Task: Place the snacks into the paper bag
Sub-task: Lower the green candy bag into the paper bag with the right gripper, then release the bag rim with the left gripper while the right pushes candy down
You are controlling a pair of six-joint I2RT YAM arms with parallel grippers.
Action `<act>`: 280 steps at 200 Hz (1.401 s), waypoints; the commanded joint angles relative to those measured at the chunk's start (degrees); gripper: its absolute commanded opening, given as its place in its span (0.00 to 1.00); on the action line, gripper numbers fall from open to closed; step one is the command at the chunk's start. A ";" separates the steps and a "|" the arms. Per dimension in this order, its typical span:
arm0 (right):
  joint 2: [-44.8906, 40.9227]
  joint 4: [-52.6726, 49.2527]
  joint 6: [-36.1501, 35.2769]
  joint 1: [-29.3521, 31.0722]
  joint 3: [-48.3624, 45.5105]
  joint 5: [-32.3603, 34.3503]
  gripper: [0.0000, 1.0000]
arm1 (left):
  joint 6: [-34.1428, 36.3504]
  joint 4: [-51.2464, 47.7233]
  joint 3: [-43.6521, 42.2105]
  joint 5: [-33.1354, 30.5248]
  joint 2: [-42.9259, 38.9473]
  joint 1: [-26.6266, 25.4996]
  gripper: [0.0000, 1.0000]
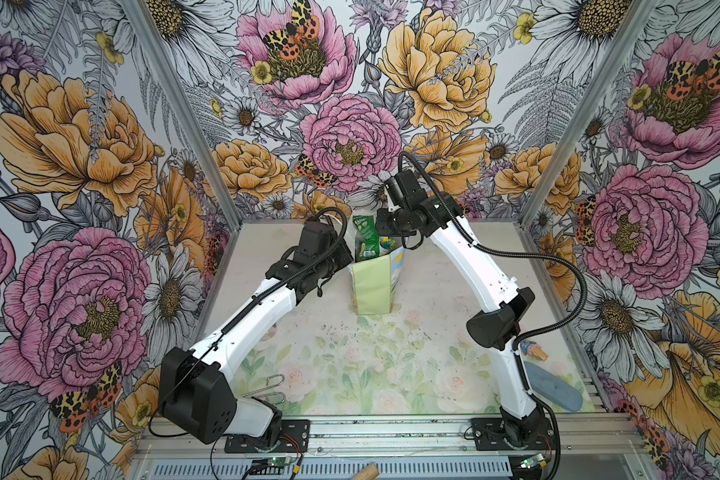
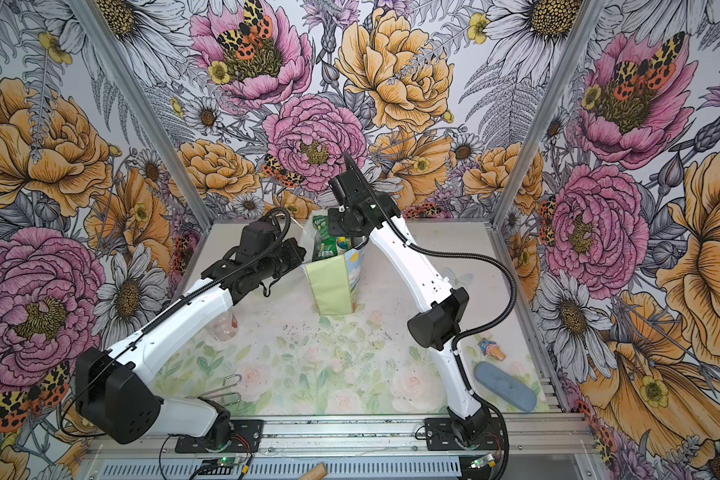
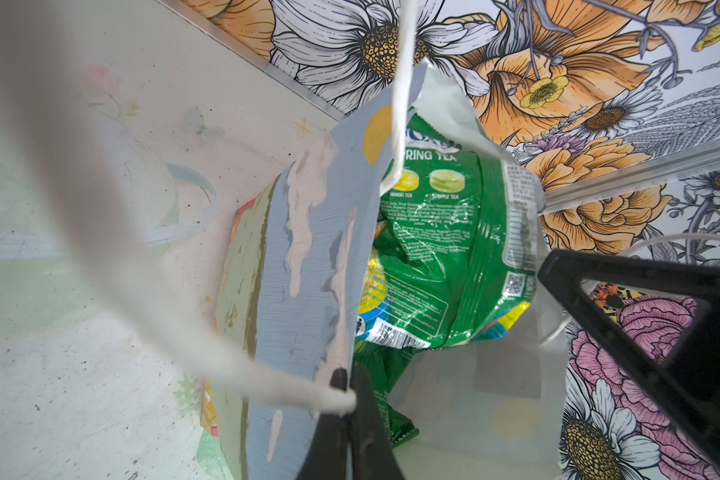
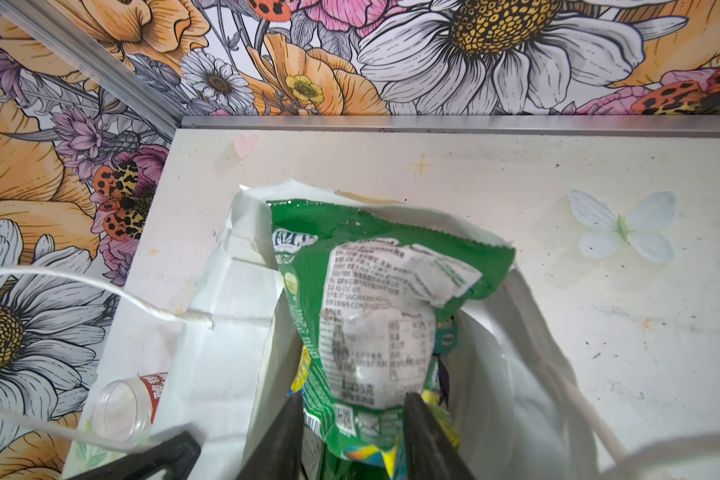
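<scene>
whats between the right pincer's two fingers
The green snack packet, standing in the paper bag, fills the gap in the right pincer, shown by the right wrist view. Whether it is clamped is unclear.

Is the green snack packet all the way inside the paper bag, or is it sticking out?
Sticking out. The green packet has its lower part inside the paper bag, but its top pokes up above the rim.
</scene>
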 commanded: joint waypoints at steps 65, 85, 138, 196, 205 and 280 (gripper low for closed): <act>1.14 3.48 -0.42 -1.41 1.38 -2.95 0.31 | -0.10 0.26 0.47 0.39 -0.11 -0.04 0.00; 2.73 3.48 -0.33 -1.23 1.15 -4.90 0.25 | -0.01 0.19 0.57 0.46 -0.07 -0.13 0.00; 4.24 3.54 0.02 -0.55 -2.99 -6.25 0.20 | 0.08 0.29 0.17 0.57 -0.33 0.43 0.00; 3.13 3.39 -0.10 -0.27 -7.78 -6.68 0.19 | 0.08 0.61 -0.22 1.09 -0.02 0.70 0.00; 2.75 3.39 -0.22 -0.18 -8.14 -6.71 0.19 | 0.06 0.52 -0.31 0.97 -0.11 0.66 0.00; -2.62 3.39 -1.56 -0.09 -5.02 -8.61 0.21 | 1.45 0.55 1.45 1.79 -1.94 0.29 0.42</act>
